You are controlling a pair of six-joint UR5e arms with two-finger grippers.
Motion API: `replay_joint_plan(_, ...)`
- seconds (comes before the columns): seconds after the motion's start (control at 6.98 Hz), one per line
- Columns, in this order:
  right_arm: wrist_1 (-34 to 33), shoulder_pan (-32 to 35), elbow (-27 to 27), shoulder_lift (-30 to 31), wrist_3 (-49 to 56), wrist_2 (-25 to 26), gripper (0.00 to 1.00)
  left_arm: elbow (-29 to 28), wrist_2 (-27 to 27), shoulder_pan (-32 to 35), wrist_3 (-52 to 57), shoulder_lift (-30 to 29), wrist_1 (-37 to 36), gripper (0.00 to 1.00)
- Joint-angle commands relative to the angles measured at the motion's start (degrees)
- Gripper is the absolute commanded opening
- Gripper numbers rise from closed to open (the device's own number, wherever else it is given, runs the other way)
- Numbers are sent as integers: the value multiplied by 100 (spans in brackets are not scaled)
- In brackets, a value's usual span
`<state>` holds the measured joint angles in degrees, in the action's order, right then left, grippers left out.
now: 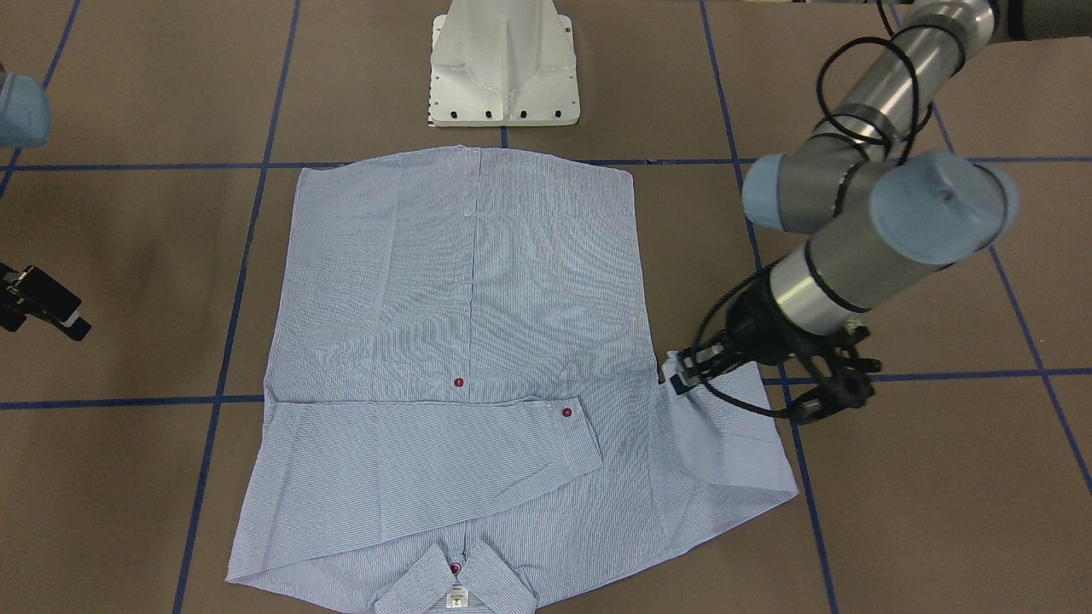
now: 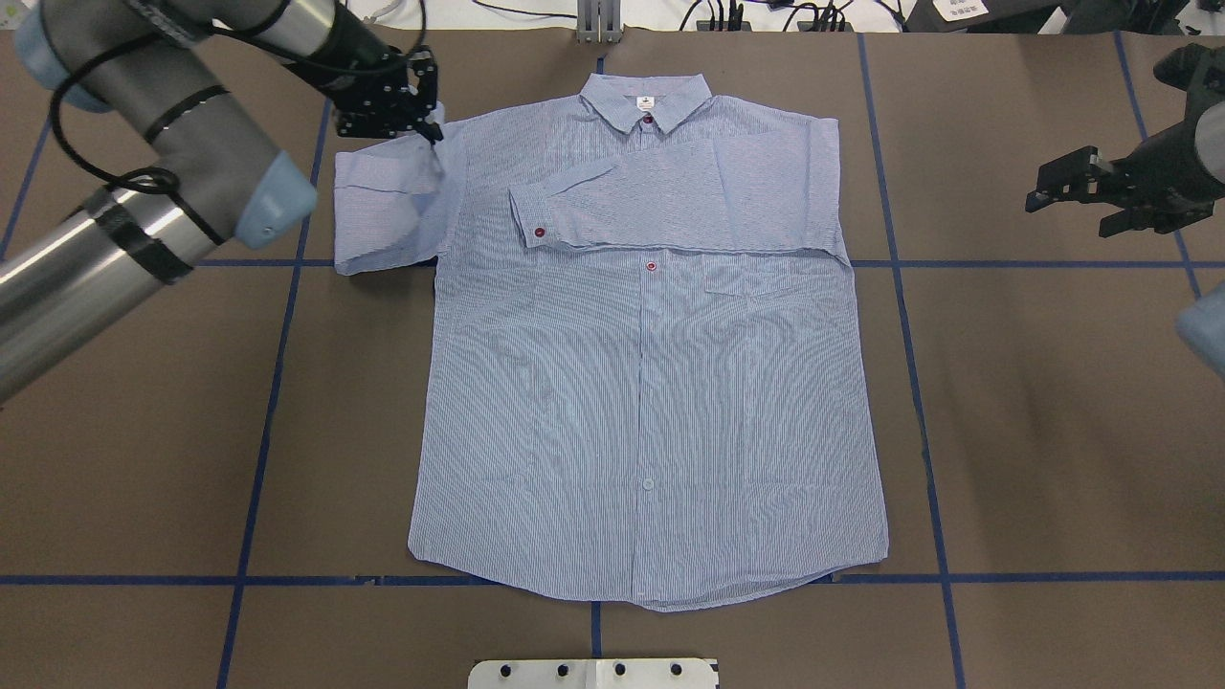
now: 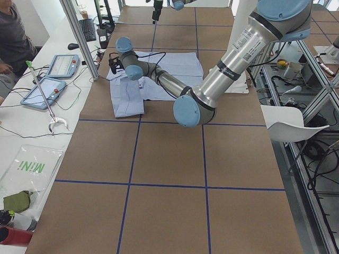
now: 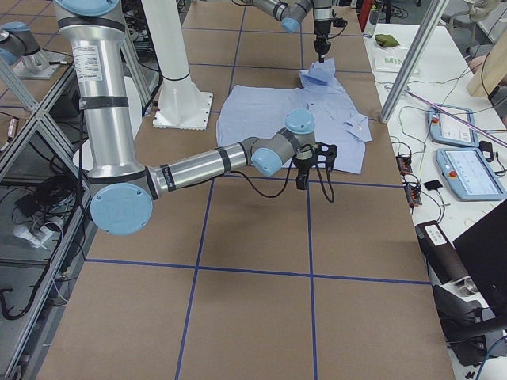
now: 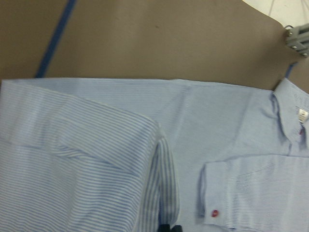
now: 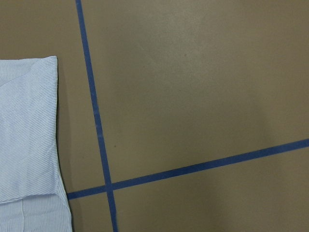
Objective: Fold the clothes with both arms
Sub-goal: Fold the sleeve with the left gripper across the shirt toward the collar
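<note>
The light-blue striped shirt [image 2: 651, 383] lies flat and face up on the brown table, its collar [image 2: 647, 99] on the far side from the robot. One sleeve [image 2: 622, 206] is folded across the chest. The other sleeve [image 2: 383, 211] is doubled back beside the body, and my left gripper [image 2: 433, 129] is shut on its raised edge; it also shows in the front-facing view [image 1: 680, 375]. In the left wrist view the striped cloth [image 5: 96, 169] runs down to the dark fingertips at the bottom edge. My right gripper [image 2: 1053, 196] hovers open and apart from the shirt, holding nothing.
The white pedestal base [image 1: 503, 68] stands at the robot's side of the table. Blue tape lines [image 2: 900, 287] cross the brown surface. In the exterior left view a person [image 3: 13, 37] sits by tablets [image 3: 45, 92] on a side bench.
</note>
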<state>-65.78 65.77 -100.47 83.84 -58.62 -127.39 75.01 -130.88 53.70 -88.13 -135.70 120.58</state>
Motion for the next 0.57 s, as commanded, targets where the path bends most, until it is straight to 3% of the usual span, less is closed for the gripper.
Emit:
replay_joint_plan(0.0,74,76,-42,149,79,-14,100,-748,754,-664,-739,-1086,9,0)
replay_joint_plan(0.43,268,67,-69,282,70,21,100,-1302,1353,-1228,-1458,-1800,149,0)
